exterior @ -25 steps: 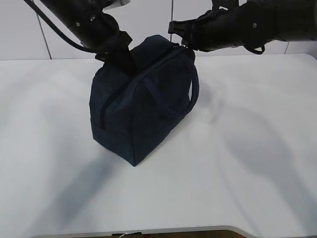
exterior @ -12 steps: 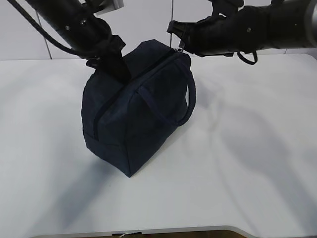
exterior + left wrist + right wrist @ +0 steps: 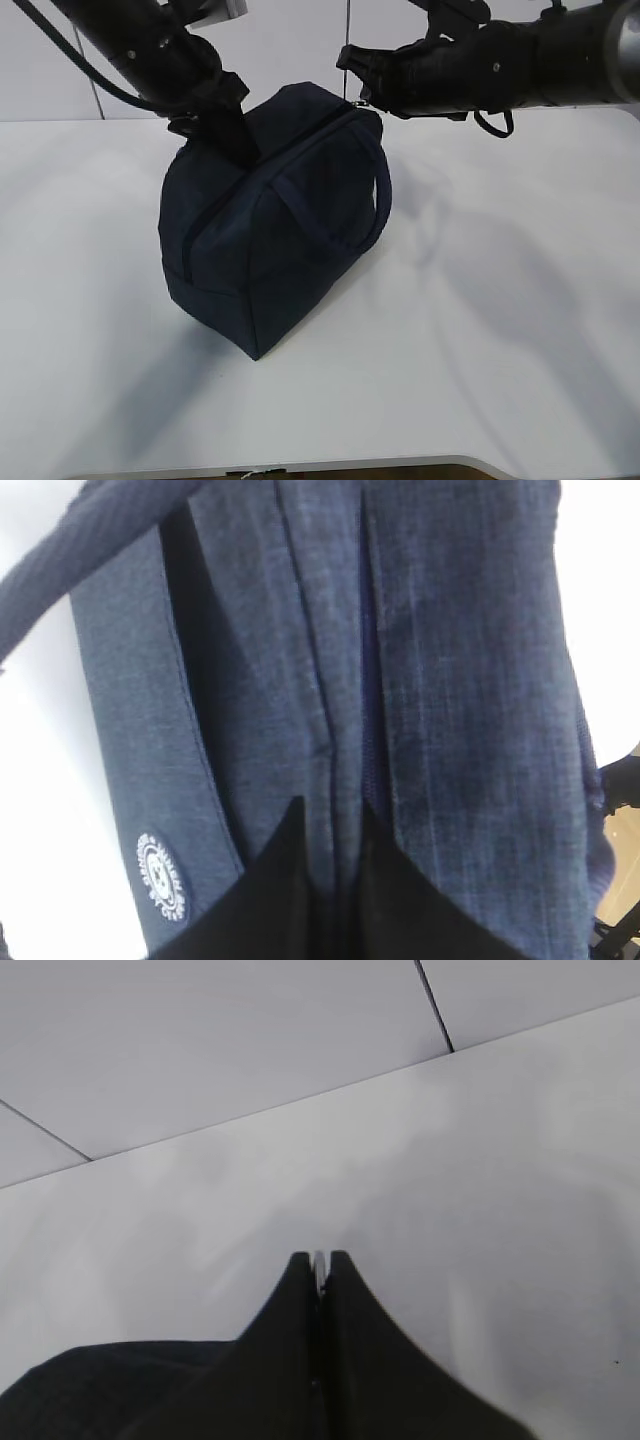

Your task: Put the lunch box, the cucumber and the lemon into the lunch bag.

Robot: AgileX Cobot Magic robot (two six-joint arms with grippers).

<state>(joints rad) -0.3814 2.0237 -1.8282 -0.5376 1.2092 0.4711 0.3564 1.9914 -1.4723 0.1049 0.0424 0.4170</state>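
The dark navy lunch bag [image 3: 280,220] stands on the white table [image 3: 520,300], its zipper [image 3: 370,730] running closed along the top. My left gripper [image 3: 238,148] is shut on a fold of the bag's top fabric beside the zipper, seen close in the left wrist view [image 3: 332,805]. My right gripper [image 3: 357,88] is at the bag's far top end, shut on the thin metal zipper pull [image 3: 319,1260]. The lunch box, the cucumber and the lemon are out of view.
One loop handle [image 3: 382,200] hangs down the bag's right side. A round white logo patch [image 3: 163,877] shows on the bag's side. A tiled wall [image 3: 300,50] stands behind the table, whose front edge [image 3: 300,465] is near the bottom.
The bag has shifted a little to the left with my left gripper. My right gripper has stayed at the bag's far top end.
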